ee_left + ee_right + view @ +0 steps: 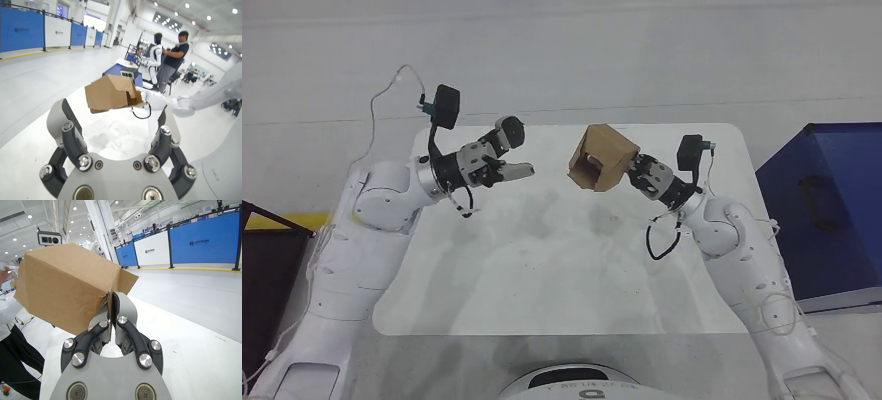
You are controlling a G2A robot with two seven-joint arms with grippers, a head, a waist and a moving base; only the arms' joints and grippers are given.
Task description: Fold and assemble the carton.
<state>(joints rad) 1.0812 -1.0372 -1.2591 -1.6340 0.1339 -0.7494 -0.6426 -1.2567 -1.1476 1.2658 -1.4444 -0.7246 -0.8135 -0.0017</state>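
A brown cardboard carton [601,157] hangs in the air above the far right part of the white table [562,280], partly folded into a box shape with loose flaps. My right gripper [634,167] is shut on one of the carton's flaps [110,306]; the carton [64,285] stands just beyond its fingers. My left gripper [519,166] stays open over the far left of the table, with nothing between its fingers. From the left wrist view, the carton [111,93] floats a short way beyond the open left gripper [115,113], its open side turned away from the right arm.
A dark blue bin [832,210] stands beside the table on the right. A black object [267,260] sits at the left edge of the top view. The table's surface is bare and glossy. Cables hang from both wrists.
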